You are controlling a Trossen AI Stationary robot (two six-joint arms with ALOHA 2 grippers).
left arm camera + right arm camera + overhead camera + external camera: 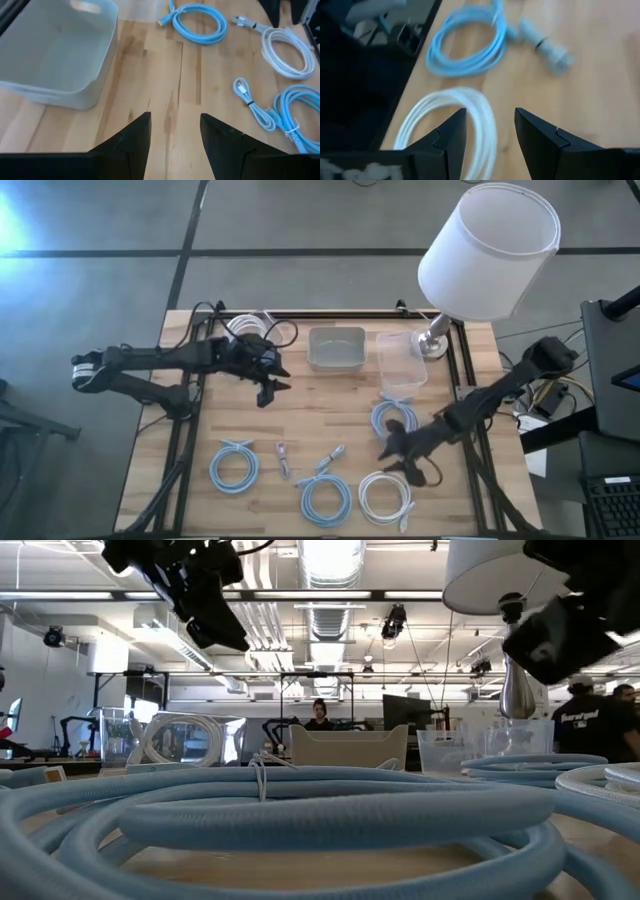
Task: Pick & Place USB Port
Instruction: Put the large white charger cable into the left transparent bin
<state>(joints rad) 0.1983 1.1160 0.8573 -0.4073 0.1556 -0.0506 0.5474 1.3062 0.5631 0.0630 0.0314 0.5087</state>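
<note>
Wooden slat table (300,415) with a dark frame, standing on a grey floor; the low view looks into an open lab with ceiling lights and a few people far behind.

Count, high view:
- Four coiled cables along the near half: three light blue coils (233,466) (325,498) (394,419) and one white coil (385,496).
- Two short loose USB cables (283,458) (330,457) between the coils, connectors exposed.
- One more white cable bundle (250,327) at the far left edge.
- Three bins at the far edge: a grey bin (336,348) and two clear bins (402,363), side by side.
- One table lamp, white shade (488,250), at the far right corner.

No legible writing or brand on any item.

Left gripper (268,387) hangs over bare wood just left of the grey bin, fingers spread, holding nothing. Right gripper (398,452) is low between the right blue coil and the white coil, fingers spread and empty; its wrist view shows the white coil (451,125) directly below.

Open wood lies across the table's middle, between the bins and the cable row. Coils sit close to the near edge.
</note>
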